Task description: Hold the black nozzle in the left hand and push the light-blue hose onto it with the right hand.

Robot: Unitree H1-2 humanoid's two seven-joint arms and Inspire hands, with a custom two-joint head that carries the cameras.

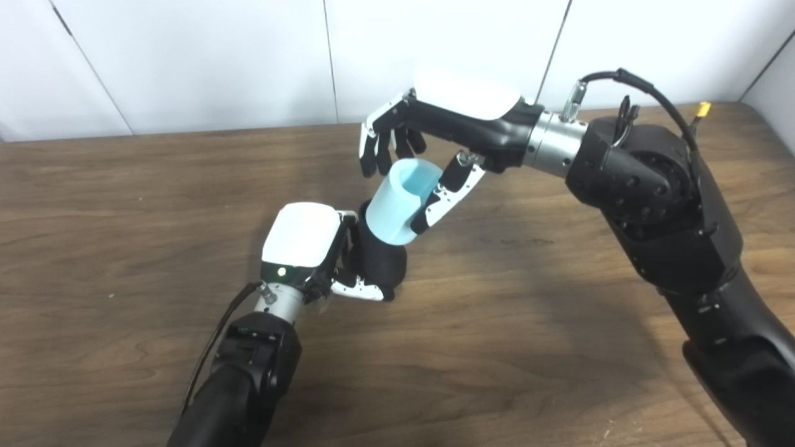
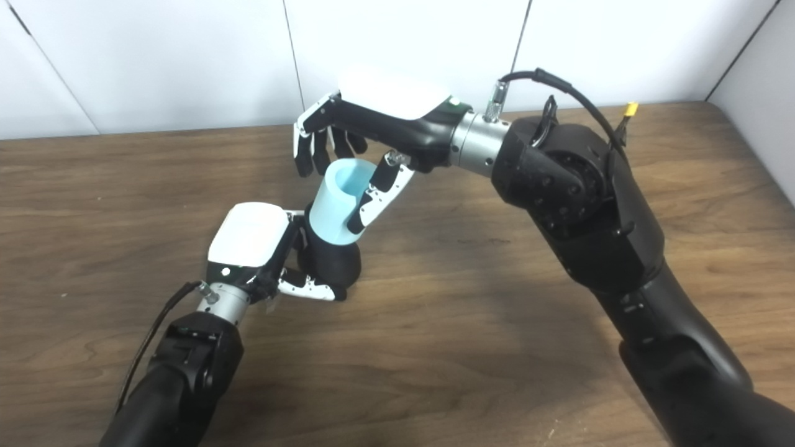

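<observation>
The black nozzle (image 1: 380,257) stands on the wooden table (image 1: 124,205), and my left hand (image 1: 310,245) is shut on its left side and base. The light-blue hose (image 1: 397,202), a short open tube, sits over the nozzle's top and leans up to the right. My right hand (image 1: 428,133) reaches in from the right above it. Its fingers (image 1: 379,152) hang behind the hose's upper rim and its thumb (image 1: 444,195) lies against the hose's near right side, so the hose is between them.
A white panelled wall (image 1: 217,62) runs along the table's far edge. My right forearm (image 1: 652,198) crosses the right half of the table, with a black cable looping above its wrist.
</observation>
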